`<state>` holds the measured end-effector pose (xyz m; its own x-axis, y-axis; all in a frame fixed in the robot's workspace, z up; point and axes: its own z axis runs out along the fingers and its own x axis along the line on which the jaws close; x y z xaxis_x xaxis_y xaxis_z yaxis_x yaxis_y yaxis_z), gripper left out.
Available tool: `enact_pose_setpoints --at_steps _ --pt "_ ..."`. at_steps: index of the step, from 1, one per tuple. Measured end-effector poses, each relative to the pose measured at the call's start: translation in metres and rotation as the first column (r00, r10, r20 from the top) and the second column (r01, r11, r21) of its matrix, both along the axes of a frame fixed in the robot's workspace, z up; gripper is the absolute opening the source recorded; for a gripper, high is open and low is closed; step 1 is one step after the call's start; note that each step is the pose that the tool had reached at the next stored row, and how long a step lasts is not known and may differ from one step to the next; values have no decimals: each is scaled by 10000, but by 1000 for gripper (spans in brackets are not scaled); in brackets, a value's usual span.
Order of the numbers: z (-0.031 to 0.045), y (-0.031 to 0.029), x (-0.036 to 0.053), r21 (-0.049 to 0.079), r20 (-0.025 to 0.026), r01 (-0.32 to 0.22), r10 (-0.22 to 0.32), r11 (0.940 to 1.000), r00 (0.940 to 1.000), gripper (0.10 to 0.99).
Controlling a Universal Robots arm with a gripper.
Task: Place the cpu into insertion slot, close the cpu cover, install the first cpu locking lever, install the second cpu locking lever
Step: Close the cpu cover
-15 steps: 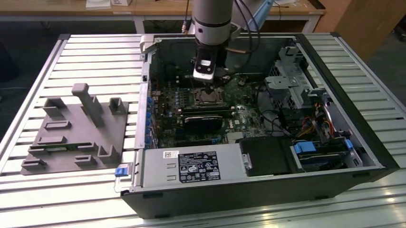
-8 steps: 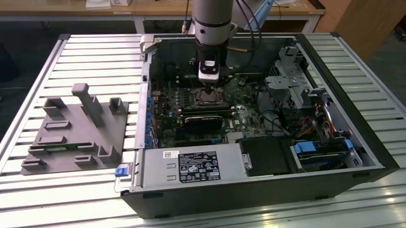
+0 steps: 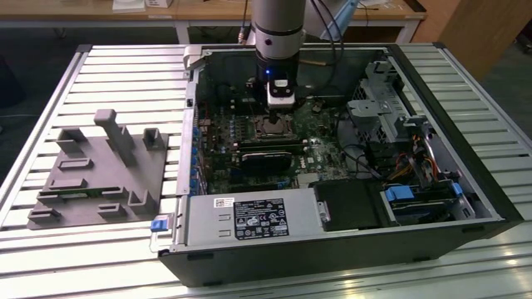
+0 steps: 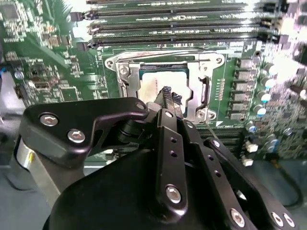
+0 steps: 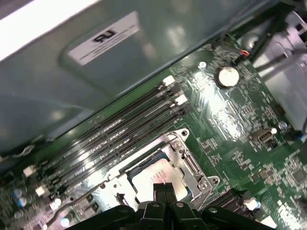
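Observation:
The cpu [image 4: 151,84] shows its pale metal top in the insertion slot [image 3: 270,128] on the green board. The cpu cover [image 4: 125,81], a silvery frame, lies flat around it, and the chip shows through its window. My gripper [image 4: 169,94] hangs straight down over the socket, its black fingers shut together with nothing between them. The tips are just above the chip's middle; I cannot tell whether they touch it. In the first wrist view the cpu [image 5: 152,176] and cover [image 5: 191,165] lie just beyond the gripper [image 5: 163,188]. In the exterior view the gripper [image 3: 278,113] stands over the socket inside the open computer case.
Long black memory slots [image 4: 177,24] run beside the socket. A black block [image 3: 266,159] sits on the board near the socket. The power supply [image 3: 249,218] and drive cage [image 3: 390,106] crowd the case. A grey fixture [image 3: 96,171] lies at the exterior view's left.

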<state>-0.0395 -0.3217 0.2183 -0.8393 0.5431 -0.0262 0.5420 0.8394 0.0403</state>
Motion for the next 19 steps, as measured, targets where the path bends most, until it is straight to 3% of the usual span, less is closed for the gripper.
enact_pose_setpoints --at_steps 4,9,14,19 --pt "-2 0 0 -58 -2 -691 691 9976 9976 106" --pt "-4 0 0 -129 -10 -1575 1575 9874 9875 106" --pt "-6 0 0 -200 -25 -2450 2450 9693 9695 106" --pt "-8 0 0 -270 -45 -3287 3287 9440 9444 106"
